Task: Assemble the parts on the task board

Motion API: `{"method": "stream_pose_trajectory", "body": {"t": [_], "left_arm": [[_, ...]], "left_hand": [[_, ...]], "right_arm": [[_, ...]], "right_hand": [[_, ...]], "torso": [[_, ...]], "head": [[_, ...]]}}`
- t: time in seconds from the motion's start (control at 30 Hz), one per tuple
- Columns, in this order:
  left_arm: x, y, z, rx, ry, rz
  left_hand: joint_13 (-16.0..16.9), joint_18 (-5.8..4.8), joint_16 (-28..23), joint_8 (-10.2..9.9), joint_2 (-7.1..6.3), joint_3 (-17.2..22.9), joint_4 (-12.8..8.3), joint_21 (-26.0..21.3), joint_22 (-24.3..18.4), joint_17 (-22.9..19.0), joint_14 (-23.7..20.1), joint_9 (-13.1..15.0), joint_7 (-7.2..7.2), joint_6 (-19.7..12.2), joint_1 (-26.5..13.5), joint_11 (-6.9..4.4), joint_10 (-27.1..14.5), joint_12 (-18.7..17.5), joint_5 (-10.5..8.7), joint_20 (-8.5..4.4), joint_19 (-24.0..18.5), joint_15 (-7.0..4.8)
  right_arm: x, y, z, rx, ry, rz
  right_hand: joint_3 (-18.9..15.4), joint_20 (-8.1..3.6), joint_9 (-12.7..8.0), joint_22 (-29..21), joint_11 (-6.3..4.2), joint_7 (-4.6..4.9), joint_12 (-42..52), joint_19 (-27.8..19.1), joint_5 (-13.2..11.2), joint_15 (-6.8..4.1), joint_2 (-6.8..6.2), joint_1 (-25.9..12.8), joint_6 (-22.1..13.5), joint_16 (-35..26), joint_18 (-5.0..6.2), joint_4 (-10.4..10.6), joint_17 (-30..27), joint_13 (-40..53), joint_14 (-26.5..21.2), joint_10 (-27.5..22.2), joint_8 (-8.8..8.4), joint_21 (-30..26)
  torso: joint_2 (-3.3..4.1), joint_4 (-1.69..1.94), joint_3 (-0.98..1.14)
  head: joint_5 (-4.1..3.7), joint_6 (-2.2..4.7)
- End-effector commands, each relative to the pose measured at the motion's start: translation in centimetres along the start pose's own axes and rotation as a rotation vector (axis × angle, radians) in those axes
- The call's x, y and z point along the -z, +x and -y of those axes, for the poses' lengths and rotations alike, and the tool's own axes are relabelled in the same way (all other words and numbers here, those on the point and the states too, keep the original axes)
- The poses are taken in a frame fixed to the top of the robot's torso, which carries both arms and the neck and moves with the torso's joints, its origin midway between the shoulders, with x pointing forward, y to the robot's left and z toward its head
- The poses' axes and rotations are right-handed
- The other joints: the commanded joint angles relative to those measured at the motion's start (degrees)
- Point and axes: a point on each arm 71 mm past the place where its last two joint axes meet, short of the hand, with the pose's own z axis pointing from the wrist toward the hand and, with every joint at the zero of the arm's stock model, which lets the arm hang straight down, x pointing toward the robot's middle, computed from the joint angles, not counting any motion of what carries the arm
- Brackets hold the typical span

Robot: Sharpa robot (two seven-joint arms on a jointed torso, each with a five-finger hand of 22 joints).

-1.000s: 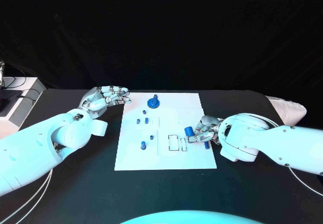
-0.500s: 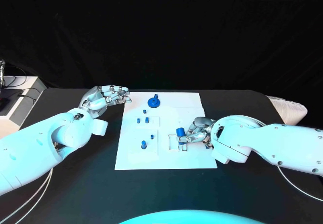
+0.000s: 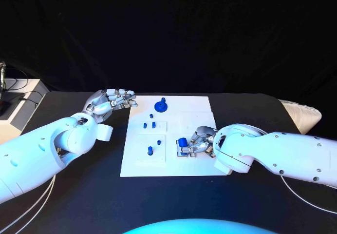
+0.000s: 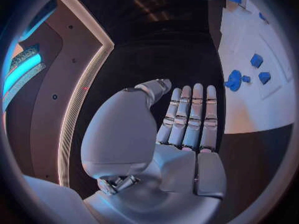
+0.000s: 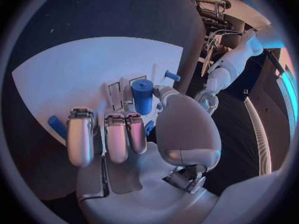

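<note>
The task board (image 3: pixel 200 165), a white plate, lies flat at the middle of the black counter (image 3: pixel 281 195). A blue cylinder part (image 3: pixel 182 142) is over the rectangular slots near the board's right half, held upright by the right hand (image 3: pixel 198 143), which pinches it between the thumb and the fingers. In the right wrist view the same cylinder (image 5: pixel 142 96) stands just above the slot outlines, with the fingers (image 5: pixel 117 137) curled beside it.

Other blue parts sit on the board: a round knobbed part (image 3: pixel 160 105) near the far edge, a pair of small pegs (image 3: pixel 149 125) below it on the left half, and an elongated peg (image 3: pixel 149 150) toward the near left area.

The left hand (image 3: pixel 110 101) is off the board, just beside its far left corner, above the counter. It holds nothing; in the left wrist view its fingers (image 4: pixel 191 117) are extended side by side.
</note>
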Motion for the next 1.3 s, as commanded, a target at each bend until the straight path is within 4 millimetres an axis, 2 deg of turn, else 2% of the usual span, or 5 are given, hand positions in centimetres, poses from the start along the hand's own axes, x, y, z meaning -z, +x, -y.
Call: {"method": "stream_pose_trajectory", "body": {"t": [0.03,0.4,0.6,0.93,1.3], "left_arm": [[-0.01,0.18,0.11,0.010,0.007,-0.014],[0.02,0.20,0.12,0.010,0.005,-0.016],[0.04,0.17,0.13,0.009,0.004,-0.015],[0.07,0.12,0.13,0.009,0.002,-0.015],[0.07,0.09,0.12,0.009,0.002,-0.014]], "left_hand": [[-0.02,0.61,-0.25,-0.11,0.01,-0.30,0.05,-0.34,-0.07,0.11,-0.35,-0.07,0.12,-0.35,-0.26,0.20,-0.05,-0.24,0.02,0.02,0.25,-0.10],[-0.02,0.62,-0.24,-0.10,0.00,-0.32,0.06,-0.34,-0.08,0.14,-0.37,-0.08,0.14,-0.36,-0.26,0.21,-0.05,-0.26,0.01,0.02,0.31,-0.09],[-0.02,0.62,-0.24,-0.10,0.00,-0.32,0.06,-0.34,-0.08,0.14,-0.37,-0.08,0.14,-0.36,-0.26,0.21,-0.05,-0.26,0.01,0.02,0.31,-0.09],[-0.01,0.63,-0.23,-0.10,0.00,-0.35,0.10,-0.36,-0.09,0.18,-0.40,-0.10,0.18,-0.37,-0.29,0.24,-0.07,-0.28,0.00,0.02,0.38,-0.08],[-0.01,0.63,-0.23,-0.10,0.00,-0.35,0.10,-0.36,-0.09,0.18,-0.40,-0.10,0.18,-0.37,-0.29,0.24,-0.07,-0.28,0.00,0.02,0.38,-0.08]], "right_arm": [[-0.04,0.18,-0.27,0.022,-0.021,0.010],[-0.28,0.35,-0.51,0.033,-0.020,0.002],[-0.53,0.29,-0.49,0.040,-0.012,0.003],[-0.82,-0.02,-0.14,0.052,0.008,0.019],[-0.90,0.30,0.03,0.081,0.018,-0.014]], "right_hand": [[1.51,-0.44,-0.25,13.05,-0.36,-0.64,0.28,4.53,0.05,-0.40,0.80,1.38,0.93,0.34,-1.20,-1.05,13.06,15.08,5.64,5.99,-0.11,0.31],[1.51,-0.44,-0.25,13.07,-0.33,-0.58,0.28,4.53,-0.19,-0.40,0.39,1.19,0.94,0.31,-1.21,-1.04,12.94,15.08,5.61,5.99,-0.26,0.34],[1.39,-0.35,-0.19,13.11,-0.19,-0.44,0.28,4.50,-3.15,-0.28,-0.43,-0.24,1.19,0.26,-1.20,-0.99,12.82,15.08,5.58,5.99,-0.83,0.27],[1.29,-0.32,-0.14,13.12,-0.15,-0.41,0.28,4.49,-4.00,-0.25,-0.59,-0.83,1.30,0.26,-1.20,-0.93,12.83,15.08,5.58,5.99,-0.99,0.24],[1.04,-0.28,-0.07,13.15,-0.12,-0.39,0.28,4.50,-5.01,-0.21,-0.93,-1.56,1.43,0.25,-1.21,-0.97,12.81,15.08,5.58,5.99,-1.19,0.28]], "torso": [[0.03,-0.02,0.05],[-0.04,-0.08,0.06],[-0.02,-0.05,0.07],[-0.04,-0.07,0.01],[-0.01,-0.07,0.08]], "head": [[0.15,-0.11],[0.31,-0.35],[0.39,-0.53],[0.34,-0.74],[0.52,-1.00]]}}
